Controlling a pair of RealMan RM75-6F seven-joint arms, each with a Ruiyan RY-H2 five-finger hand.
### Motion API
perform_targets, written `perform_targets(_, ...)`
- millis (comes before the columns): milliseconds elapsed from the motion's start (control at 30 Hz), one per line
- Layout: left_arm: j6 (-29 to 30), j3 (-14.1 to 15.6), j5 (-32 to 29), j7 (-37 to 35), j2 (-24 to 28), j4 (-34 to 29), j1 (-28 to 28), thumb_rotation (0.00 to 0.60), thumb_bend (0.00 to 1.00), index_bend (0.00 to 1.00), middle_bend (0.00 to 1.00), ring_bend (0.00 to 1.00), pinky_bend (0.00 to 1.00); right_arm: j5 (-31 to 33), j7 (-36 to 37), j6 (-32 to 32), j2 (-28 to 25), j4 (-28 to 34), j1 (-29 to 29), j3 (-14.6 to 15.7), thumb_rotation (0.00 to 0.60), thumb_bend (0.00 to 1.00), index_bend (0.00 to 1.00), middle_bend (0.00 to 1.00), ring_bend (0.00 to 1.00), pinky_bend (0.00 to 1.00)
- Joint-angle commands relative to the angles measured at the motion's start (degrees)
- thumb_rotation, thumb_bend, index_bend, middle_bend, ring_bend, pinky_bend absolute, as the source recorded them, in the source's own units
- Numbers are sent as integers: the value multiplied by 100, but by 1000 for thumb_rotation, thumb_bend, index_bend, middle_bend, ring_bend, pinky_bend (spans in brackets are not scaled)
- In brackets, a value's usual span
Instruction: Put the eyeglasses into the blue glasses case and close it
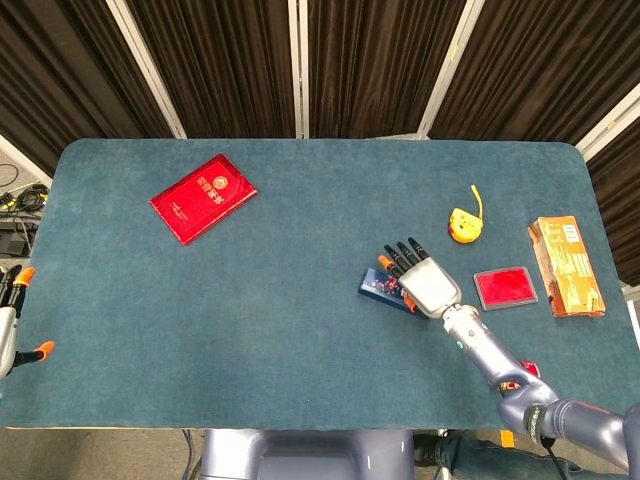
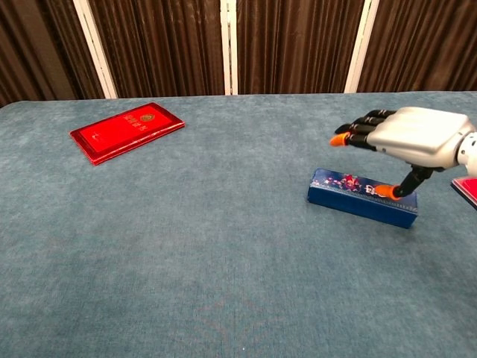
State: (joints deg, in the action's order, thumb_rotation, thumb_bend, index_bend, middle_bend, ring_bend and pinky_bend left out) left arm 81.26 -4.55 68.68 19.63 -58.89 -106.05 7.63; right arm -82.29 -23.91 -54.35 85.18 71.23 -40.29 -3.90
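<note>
- My right robot hand [image 2: 417,138], fingers outstretched and empty, hovers over the blue glasses case [image 2: 363,198], thumb tip touching its lid.
- The case lies just right of the table's middle, apparently closed; I'd press evenly downward.
</note>
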Motion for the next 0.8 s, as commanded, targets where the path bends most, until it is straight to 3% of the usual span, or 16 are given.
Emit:
perform_targets(33,-3,-1,-2,-2,1,2,1,600,0,0,0,0,0,49,-39,-81,30,-30,32,-57,600,221,0,0,0,0)
perform_targets(133,-2,-3,-1,-13,3,4,1,600,0,0,0,0,0,58,32,-263,12,40,63,-152,600,196,0,0,0,0)
perform_targets(300,-1,3,5,-8,0,3,0,600,0,0,0,0,0,221,310,-109,-158,480,55,-213,600,4,0,0,0,0)
perform_targets(500,6,6,9,4,-4,3,-1,600,0,0,0,0,0,614,333,250,-207,774,-2,-261,600,0,0,0,0,0)
perform_targets(667,-11,1,-13,4,-7,17,5,600,0,0,0,0,0,1096,285,590,83,494,-110,-342,600,0,0,0,0,0)
perform_targets(800,-22,-9,-37,-6,-6,30,11,600,0,0,0,0,0,1480,358,844,220,338,-162,-410,600,0,0,32,0,62)
